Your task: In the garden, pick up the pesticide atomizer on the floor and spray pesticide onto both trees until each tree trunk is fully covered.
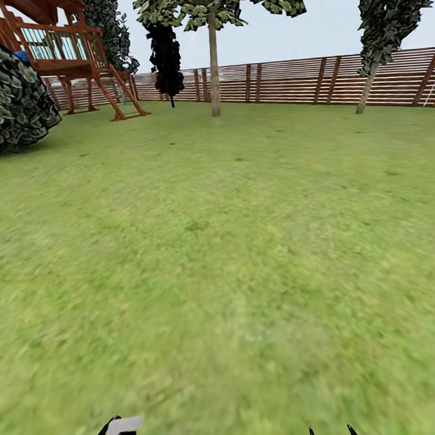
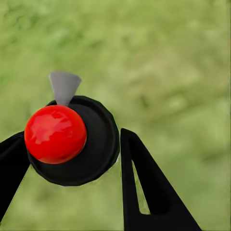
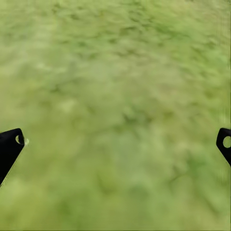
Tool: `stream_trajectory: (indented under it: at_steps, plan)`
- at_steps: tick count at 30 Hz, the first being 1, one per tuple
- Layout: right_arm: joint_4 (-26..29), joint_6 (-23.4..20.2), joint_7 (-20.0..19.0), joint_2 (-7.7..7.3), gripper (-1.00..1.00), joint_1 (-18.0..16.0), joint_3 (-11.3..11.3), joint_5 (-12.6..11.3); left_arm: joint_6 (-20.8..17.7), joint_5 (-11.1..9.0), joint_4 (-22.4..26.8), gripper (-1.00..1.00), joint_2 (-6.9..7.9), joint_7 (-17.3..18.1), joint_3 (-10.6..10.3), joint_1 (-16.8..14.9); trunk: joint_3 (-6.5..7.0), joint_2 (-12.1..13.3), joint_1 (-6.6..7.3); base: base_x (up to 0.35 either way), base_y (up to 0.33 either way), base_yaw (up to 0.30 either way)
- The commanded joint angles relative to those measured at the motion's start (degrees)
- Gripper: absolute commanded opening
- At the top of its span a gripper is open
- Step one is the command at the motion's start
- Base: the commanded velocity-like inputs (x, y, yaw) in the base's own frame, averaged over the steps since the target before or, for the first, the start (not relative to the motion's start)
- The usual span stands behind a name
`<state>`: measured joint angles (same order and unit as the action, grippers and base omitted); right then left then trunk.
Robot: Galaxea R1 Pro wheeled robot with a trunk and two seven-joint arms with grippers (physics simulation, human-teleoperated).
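A: The pesticide atomizer (image 2: 72,144) sits between the two dark fingers of the left gripper (image 2: 72,163), low and left of centre in the left wrist frame. One finger (image 2: 9,163) presses its left side; the other (image 2: 144,187) stands just beside its right edge, and I cannot tell whether it quite touches. So the claw is narrowed around the bottle and appears to hold it.

B: What do you see of the bottle itself?

A: A round black body seen end-on, a glossy red ball on top and a grey cone-shaped nozzle (image 2: 64,86) pointing away toward the grass. In the head frame it shows at the bottom left edge as a dark shape with a pale tab (image 1: 121,432).

B: How will it handle?

A: I judge it light, rigid and smooth, so it could twist between the fingers. The round body is the place to grip, keeping the nozzle clear.

B: And the other claw?

A: The right gripper (image 3: 115,144) is spread wide, its tips at the left and right edges of its frame, nothing between them but blurred floor (image 3: 115,72).

B: Further out?

A: Open lawn, then a tree (image 1: 214,63) in the upper centre and another (image 1: 386,33) at the upper right, both well apart from the robot, before the wooden fence (image 1: 286,81). A red play frame (image 1: 72,52) and a dark bush (image 1: 10,95) fill the upper left.
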<state>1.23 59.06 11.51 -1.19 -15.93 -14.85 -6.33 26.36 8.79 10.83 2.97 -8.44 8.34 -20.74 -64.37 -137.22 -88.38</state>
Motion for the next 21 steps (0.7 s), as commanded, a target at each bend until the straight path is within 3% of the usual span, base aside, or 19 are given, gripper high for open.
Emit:
stream_trajectory:
  at_steps: [1, 21]
  plan:
    - [0.0, 0.0, 0.0, 0.02, 1.0, 0.01, 0.0, 0.0, 0.0, 0.0, 0.0, -1.0, -0.01, 0.0, 0.01, 0.0, 0.0, 0.0, 0.0, 0.341, 0.0, 0.0]
    - [0.0, 0.0, 0.0, 0.02, 1.0, 0.01, 0.0, 0.0, 0.0, 0.0, 0.07, -1.0, 0.02, 0.0, 0.01, 0.0, 0.0, 0.0, 0.0, 0.341, 0.0, 0.0]
